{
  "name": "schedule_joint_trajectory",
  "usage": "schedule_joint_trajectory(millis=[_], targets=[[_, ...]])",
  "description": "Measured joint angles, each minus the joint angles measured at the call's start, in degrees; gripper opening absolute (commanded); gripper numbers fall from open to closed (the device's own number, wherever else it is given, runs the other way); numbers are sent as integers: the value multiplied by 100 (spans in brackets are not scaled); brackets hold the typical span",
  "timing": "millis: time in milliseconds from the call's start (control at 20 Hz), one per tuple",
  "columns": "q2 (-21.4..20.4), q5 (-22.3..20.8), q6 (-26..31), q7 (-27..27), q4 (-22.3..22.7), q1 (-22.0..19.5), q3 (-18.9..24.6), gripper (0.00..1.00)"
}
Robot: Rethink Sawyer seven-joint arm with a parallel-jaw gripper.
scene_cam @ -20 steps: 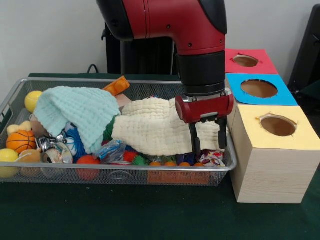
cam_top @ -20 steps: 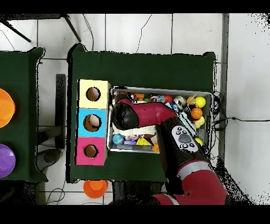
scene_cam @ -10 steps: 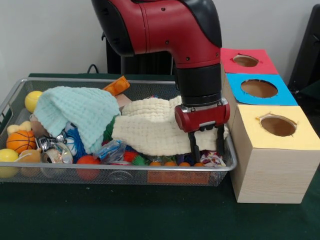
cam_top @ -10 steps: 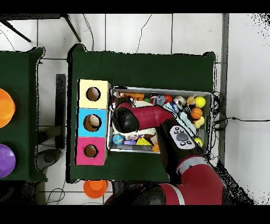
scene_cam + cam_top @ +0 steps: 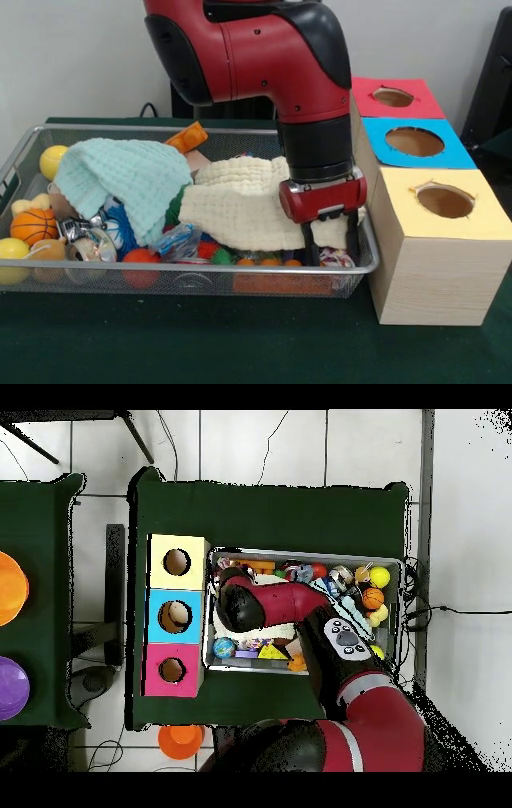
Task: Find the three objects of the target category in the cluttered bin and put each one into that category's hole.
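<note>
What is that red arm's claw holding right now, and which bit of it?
Nothing that shows. The gripper is open, its fingers straddling the edge of the cream cloth in the wire bin.

A round orange plastic bowl (image 5: 181, 739) sits on the tiled floor at the overhead frame's bottom; a purple disc (image 5: 10, 687) lies at its left edge.

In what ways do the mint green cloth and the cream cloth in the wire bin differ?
The mint green cloth is pale green and bunched into a rounded heap at the bin's left half in the front view; the cream cloth is off-white and spread flatter toward the boxes. The gripper reaches down at the cream cloth's edge, while the mint green cloth has nothing over it. Both are waffle-textured and lie on top of toys in the wire mesh bin.
</note>
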Motion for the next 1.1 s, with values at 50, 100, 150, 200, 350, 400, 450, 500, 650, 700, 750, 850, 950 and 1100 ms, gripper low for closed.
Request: schedule_joint_trajectory(millis=[50,100,150,200,350,400,450,500,650,700,750,850,950,1100], targets=[[31,0,0,0,-26,-19,17,100],[58,1,-1,0,-50,-35,29,100],[84,1,-2,0,-72,-48,40,100],[110,1,-1,0,-95,-62,56,100],[140,1,-1,0,-121,-107,106,100],[146,0,0,0,-122,-127,126,100],[153,1,0,0,-122,-146,145,100],[172,1,0,0,-130,-180,183,100],[201,1,54,-1,-165,-231,248,100],[204,1,83,-1,-173,-240,262,100],[206,1,178,-1,-201,-257,296,100],[209,1,236,-1,-220,-263,312,100],[214,1,430,-1,-293,-270,350,100],[213,1,677,-1,-398,-239,361,100]])
